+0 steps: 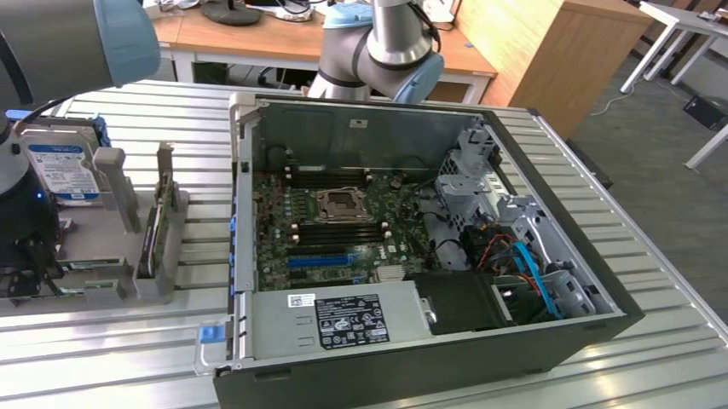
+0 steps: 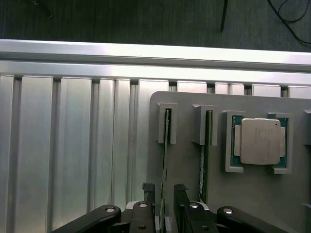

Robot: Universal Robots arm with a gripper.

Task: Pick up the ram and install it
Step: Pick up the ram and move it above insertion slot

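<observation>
right now the pincer point(image 2: 164, 189) is released, its two dark fingers point(image 2: 181, 190) spread to either side of the ram point(image 2: 166, 141); whether they touch the board cannot be told. the ram, a thin green stick, stands on its long edge in a slot of a grey holder point(image 2: 252, 194), its far end caught in a small grey bracket. just beside it, in the next slot, another thin board point(image 2: 207, 141) stands on edge the same way. beyond that board a processor chip point(image 2: 257, 141) with a silver lid lies flat in its own square recess of the holder.

the holder rests on the ribbed aluminium surface point(image 2: 73, 145), close to one of its long edges. in the exterior view it is at the surface's left side, with a hard drive point(image 1: 63, 170) bearing a blue label propped upright on it. near the middle of the surface an open computer case point(image 1: 398, 375) lies on its side, showing its green motherboard point(image 1: 330, 247). the robot arm point(image 1: 381, 43) rises behind the case's far edge.
</observation>
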